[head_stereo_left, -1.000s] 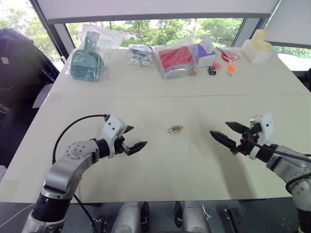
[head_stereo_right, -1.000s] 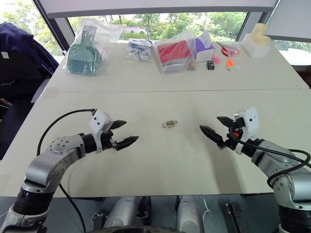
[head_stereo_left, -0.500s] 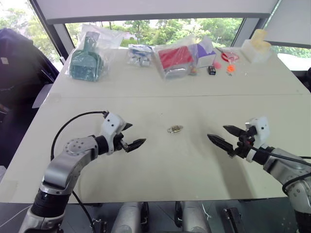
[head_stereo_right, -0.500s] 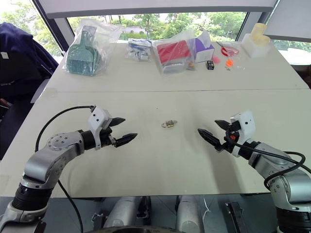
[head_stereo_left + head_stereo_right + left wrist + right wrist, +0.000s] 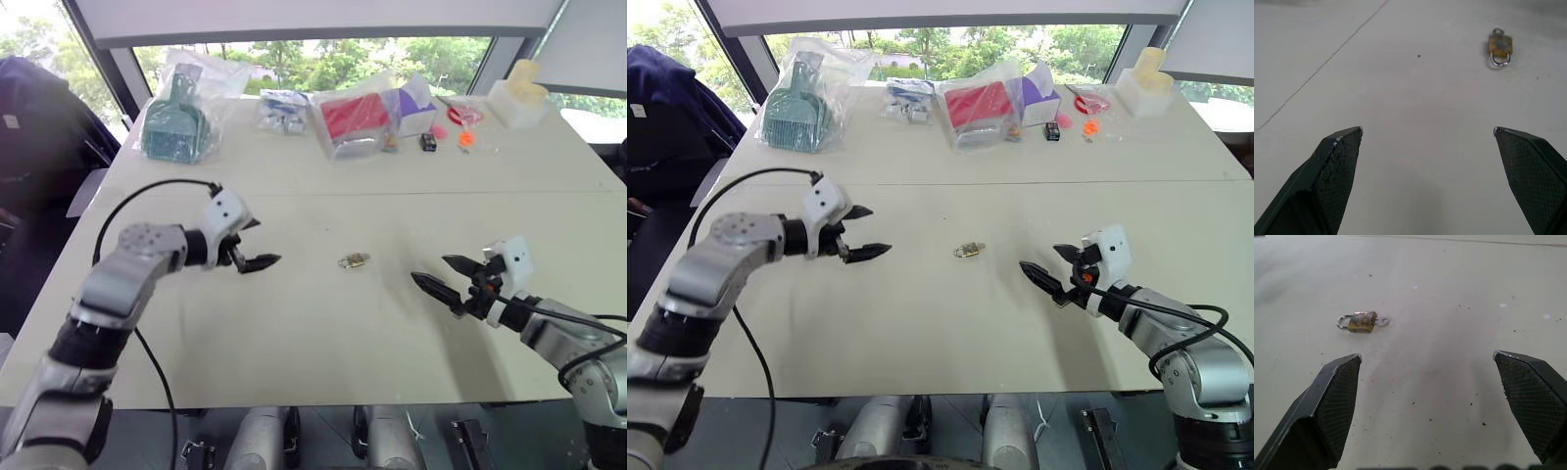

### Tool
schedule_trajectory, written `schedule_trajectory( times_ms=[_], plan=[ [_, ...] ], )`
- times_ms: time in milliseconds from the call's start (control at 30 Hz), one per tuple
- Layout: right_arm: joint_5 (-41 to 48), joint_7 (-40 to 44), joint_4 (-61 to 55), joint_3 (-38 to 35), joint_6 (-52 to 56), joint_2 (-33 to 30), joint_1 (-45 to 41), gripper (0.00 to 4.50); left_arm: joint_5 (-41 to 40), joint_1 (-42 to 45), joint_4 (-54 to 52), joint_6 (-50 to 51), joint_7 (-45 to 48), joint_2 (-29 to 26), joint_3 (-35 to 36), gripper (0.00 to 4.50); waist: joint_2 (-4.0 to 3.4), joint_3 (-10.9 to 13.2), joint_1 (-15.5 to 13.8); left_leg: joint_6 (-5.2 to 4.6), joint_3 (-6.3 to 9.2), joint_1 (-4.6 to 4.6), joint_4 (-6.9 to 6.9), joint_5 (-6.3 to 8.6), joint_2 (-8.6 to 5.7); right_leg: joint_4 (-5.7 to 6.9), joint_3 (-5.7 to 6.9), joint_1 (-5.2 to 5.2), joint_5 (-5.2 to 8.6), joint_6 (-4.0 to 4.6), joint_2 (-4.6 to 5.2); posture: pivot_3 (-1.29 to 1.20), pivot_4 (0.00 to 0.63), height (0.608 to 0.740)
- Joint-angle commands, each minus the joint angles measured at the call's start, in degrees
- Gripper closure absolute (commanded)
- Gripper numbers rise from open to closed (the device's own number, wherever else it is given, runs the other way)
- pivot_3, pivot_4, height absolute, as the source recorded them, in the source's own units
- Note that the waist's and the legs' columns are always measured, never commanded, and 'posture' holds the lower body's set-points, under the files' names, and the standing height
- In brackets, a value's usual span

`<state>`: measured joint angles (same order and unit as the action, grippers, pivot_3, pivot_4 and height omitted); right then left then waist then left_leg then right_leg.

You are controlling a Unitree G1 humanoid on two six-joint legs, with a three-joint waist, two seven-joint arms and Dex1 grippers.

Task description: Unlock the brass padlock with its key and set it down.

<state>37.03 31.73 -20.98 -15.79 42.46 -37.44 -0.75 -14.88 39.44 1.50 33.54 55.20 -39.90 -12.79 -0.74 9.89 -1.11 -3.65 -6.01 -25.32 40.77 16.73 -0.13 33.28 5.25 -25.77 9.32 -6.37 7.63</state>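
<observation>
— Where do we see the brass padlock (image 5: 353, 260)?

— Lying flat on the pale counter (image 5: 323, 333), between our two grippers and touching neither.

— And our fingers?

— The left gripper (image 5: 253, 245) has its fingers spread wide, holding nothing. The right gripper (image 5: 443, 276) is the same: wide apart, empty, above the counter.

The robot's left gripper (image 5: 253, 245), two black fingers spread wide, has risen and moved toward the white table's (image 5: 323, 333) far edge.
</observation>
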Motion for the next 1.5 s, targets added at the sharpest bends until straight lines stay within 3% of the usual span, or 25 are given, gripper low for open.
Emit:
schedule_trajectory(
  times_ms=[33,267,500,700,1033,1133,1400,1500],
  plan=[
    [-0.3,-1.9,-1.2,-0.2,2.0,0.0,-0.7,0.02,1.2,9.9,10.4,-3.0,7.3,4.4,-3.5,0.0,0.0,0.0,-0.1,0.03,-0.01,0.0,0.01,-0.02,-0.01,-0.03,0.0,0.02,0.0,0.0,0.0,0.0,0.15,0.735],
    [-0.1,-6.0,-6.5,-1.2,1.8,3.1,1.4,0.02,7.1,26.1,34.5,-7.9,11.7,19.3,-9.0,0.0,0.07,0.0,0.3,0.11,-0.04,-0.04,0.05,-0.1,-0.04,-0.07,0.0,0.08,-0.09,-0.25,-0.02,0.0,0.15,0.735],
    [0.9,-10.9,-12.6,-3.3,3.1,5.6,2.8,0.02,13.6,30.4,50.0,-12.3,7.5,30.9,-10.5,0.0,0.09,0.1,0.3,-0.4,0.02,-0.04,0.12,0.2,-0.01,-0.05,0.0,0.07,-0.07,-0.27,0.01,0.0,0.15,0.735],
    [0.7,-12.6,-13.0,-4.5,2.8,5.7,2.3,0.02,16.8,27.9,51.7,-11.8,5.2,34.2,-10.7,0.0,0.11,0.1,0.3,-0.44,0.03,-0.06,0.15,0.23,0.0,-0.04,-0.01,0.03,-0.06,-0.24,0.04,0.0,0.15,0.735],
    [0.6,-13.6,-11.9,-3.4,3.0,5.7,-0.8,0.02,21.2,23.5,46.4,-10.0,5.5,33.1,-12.3,0.0,0.09,0.0,0.3,-0.47,0.06,-0.04,0.21,0.25,0.0,-0.03,-0.01,0.07,0.01,-0.09,0.07,0.0,0.15,0.735],
    [0.6,-13.7,-12.1,-3.6,2.9,5.8,-0.6,0.0,22.4,21.9,44.3,-9.5,5.8,32.6,-13.1,0.84,0.09,0.0,0.3,-0.48,0.05,-0.05,0.21,0.25,0.0,-0.02,-0.01,0.06,0.01,-0.09,0.06,0.0,0.15,0.735],
    [0.4,-13.8,-11.9,-3.5,2.5,6.2,-0.1,0.0,24.4,17.5,37.7,-7.4,7.1,31.1,-14.7,3.59,0.07,0.0,0.3,-0.48,0.06,0.0,0.21,0.25,0.0,0.01,-0.01,0.1,0.01,-0.09,0.06,0.0,0.15,0.735],
    [1.7,-14.3,-11.7,-3.7,3.4,7.3,-1.1,0.0,24.3,17.5,36.3,-11.1,5.3,30.5,-13.3,3.59,0.07,0.0,0.3,-0.48,0.08,0.01,0.22,0.25,0.0,0.01,-0.01,0.12,0.01,-0.09,0.06,0.0,0.15,0.735]
  ],
)
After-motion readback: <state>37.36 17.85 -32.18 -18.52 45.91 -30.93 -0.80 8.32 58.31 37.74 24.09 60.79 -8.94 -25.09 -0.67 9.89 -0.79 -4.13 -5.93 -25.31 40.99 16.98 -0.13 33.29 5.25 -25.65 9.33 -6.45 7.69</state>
